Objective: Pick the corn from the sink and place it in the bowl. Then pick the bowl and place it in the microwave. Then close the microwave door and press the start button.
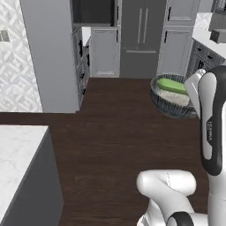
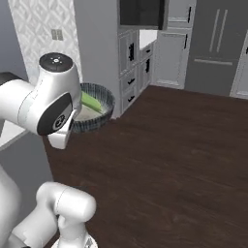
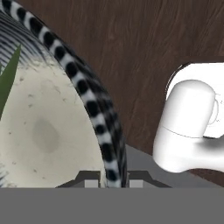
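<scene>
Dark wood floor [image 1: 110, 132]; grey cabinets [image 1: 106, 50] at back; patterned white wall [image 2: 38, 34]; white marble counter [image 1: 15, 154].

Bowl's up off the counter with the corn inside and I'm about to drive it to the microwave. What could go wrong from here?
1. The gripper pinches the bowl only at its rim, so the bowl could tip or slip as the base moves.
2. The corn lies loose against the bowl's wall and may roll out if it tilts.
3. The bowl hangs high over the wooden floor; a drop would spill everything.
</scene>
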Robot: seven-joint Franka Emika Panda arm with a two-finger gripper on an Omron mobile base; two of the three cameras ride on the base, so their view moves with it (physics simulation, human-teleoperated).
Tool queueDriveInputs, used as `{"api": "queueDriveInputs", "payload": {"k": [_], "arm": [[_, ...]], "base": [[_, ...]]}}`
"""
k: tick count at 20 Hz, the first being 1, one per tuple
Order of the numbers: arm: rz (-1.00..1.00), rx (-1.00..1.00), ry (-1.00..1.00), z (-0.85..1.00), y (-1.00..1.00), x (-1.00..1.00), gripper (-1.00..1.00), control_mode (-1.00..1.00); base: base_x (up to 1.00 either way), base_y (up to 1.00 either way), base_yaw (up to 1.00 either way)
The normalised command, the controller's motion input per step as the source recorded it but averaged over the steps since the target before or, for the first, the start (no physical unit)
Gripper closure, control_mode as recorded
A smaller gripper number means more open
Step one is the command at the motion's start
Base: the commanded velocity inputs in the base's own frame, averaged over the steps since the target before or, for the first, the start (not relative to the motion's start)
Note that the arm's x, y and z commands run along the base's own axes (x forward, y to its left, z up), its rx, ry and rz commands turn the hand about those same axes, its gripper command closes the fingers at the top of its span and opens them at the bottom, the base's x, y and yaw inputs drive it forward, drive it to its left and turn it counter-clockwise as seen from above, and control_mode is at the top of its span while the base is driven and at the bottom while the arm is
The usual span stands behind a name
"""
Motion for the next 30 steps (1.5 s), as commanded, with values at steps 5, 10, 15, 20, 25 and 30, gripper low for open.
{"api": "queueDriveInputs", "payload": {"k": [5,10,15,20,25,30], "arm": [[0.00,0.00,0.00,0.00,0.00,0.00,1.00,1.00],[0.00,0.00,0.00,0.00,0.00,0.00,1.00,1.00],[0.00,0.00,0.00,0.00,0.00,0.00,1.00,1.00],[0.00,0.00,0.00,0.00,0.00,0.00,1.00,1.00],[0.00,0.00,0.00,0.00,0.00,0.00,1.00,1.00],[0.00,0.00,0.00,0.00,0.00,0.00,1.00,1.00]], "base": [[1.00,-0.67,-0.06],[1.00,-0.70,-0.01],[1.00,-0.60,0.00],[1.00,-0.70,0.04],[1.00,-0.78,0.19],[1.00,-0.91,0.31]]}}
